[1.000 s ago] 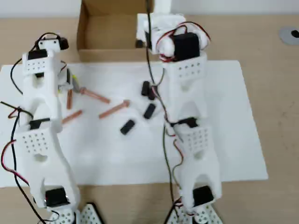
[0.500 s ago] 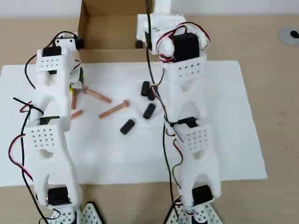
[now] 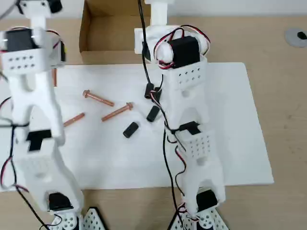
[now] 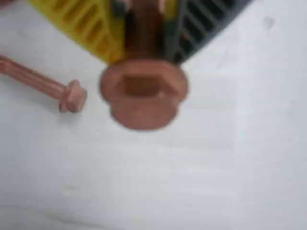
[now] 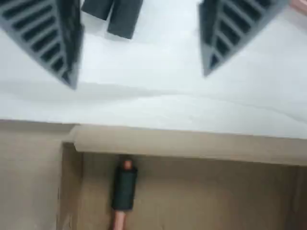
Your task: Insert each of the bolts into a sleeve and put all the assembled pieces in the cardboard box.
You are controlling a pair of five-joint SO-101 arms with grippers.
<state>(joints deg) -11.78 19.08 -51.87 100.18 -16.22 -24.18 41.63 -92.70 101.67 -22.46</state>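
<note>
left pincer [image 4: 144, 24] grips 1 copper-coloured metal bolt [image 4: 144, 91], likely for sleeving; right pincer [image 5: 139, 38] gapes empty beside brown cardboard box [image 5: 192, 143].

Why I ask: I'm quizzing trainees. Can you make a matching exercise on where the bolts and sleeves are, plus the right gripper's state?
1. flanged copper bolt seen head-on
2. black sleeve with a copper bolt through it
3. bare black cylindrical sleeve
4. right gripper

a. open
b. lying on the white sheet
c. clamped in the left gripper
d. inside the brown cardboard box

Pairs: 1-c; 2-d; 3-b; 4-a
</note>
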